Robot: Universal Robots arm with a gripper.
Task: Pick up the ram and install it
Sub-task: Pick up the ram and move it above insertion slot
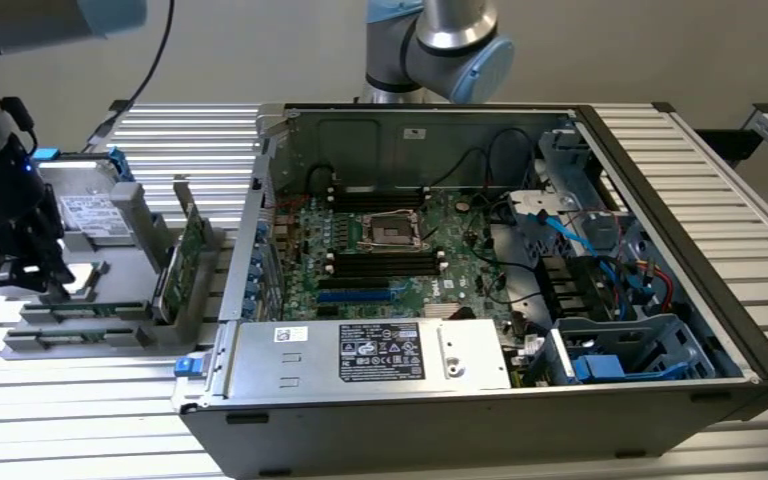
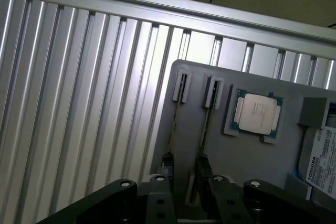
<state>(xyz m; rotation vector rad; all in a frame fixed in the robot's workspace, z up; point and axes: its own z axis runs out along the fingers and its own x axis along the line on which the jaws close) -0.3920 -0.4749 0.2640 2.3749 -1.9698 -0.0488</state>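
Observation:
Two rams stand on edge in slots of a grey fixture (image 2: pixel 252 156). One ram (image 2: pixel 175 121) and its neighbour (image 2: pixel 206 124) show as thin lines in the wrist view. In the exterior view they lie low in the fixture's near rows (image 1: pixel 84 309). My gripper (image 2: pixel 185 179) hangs open just above the fixture, one black fingertip (image 2: pixel 167 167) near the end of each stick, holding nothing. In the exterior view the gripper (image 1: pixel 24 278) is at the far left, over the fixture's left end. The open computer case (image 1: pixel 704 330) holds the motherboard (image 1: pixel 384 250) with black memory slots (image 1: pixel 384 265).
A silver-topped processor chip (image 2: pixel 257 114) and a hard drive (image 2: pixel 321 163) sit in the same fixture. A taller green expansion card (image 1: pixel 179 262) stands upright at the fixture's right end. The power supply (image 1: pixel 371 355) and blue cables (image 1: pixel 584 225) crowd the case.

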